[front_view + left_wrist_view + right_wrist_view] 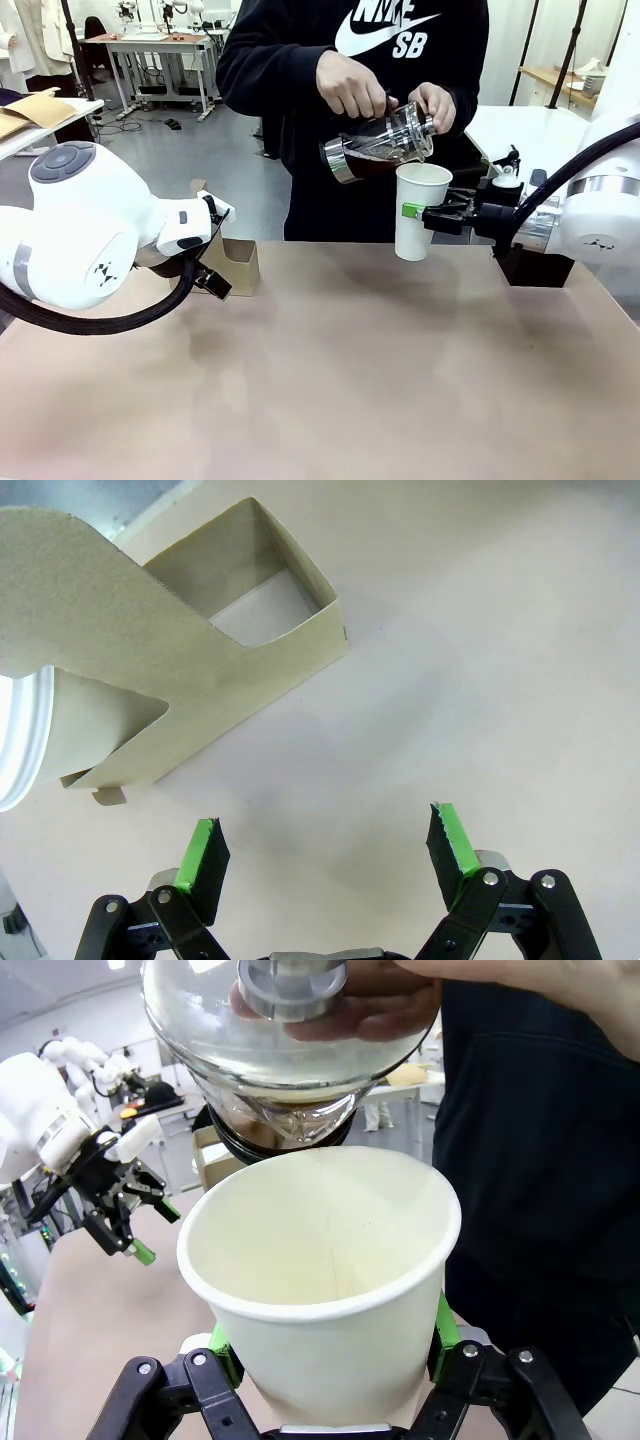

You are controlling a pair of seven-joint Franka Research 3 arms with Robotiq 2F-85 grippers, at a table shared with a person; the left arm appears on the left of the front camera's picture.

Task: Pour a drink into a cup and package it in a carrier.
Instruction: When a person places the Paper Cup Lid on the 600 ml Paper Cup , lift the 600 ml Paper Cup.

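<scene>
While the cup [420, 212] is gripped upright by the right end effector [436, 213], front view, the press [385, 140] holding the drink [363, 166] is tilted just above its rim. Left wrist: left end effector [325, 842] spread wide, empty; carrier [250, 670] ahead, up-left. Right wrist: press directly over cup mouth.

Carrier [240, 266] is partly tucked behind the left arm [90, 235] from the front, its tan right half poking out. Left wrist cam chops it at the left edge, and the other cup [20, 742] in it runs off the left edge too. Right wrist cam: pitcher [290, 1050] top is cropped, pads [446, 1324] mostly sit behind the cup [320, 1290]. Can't tell if any drink [362, 166] is actually leaving the pitcher.
</scene>
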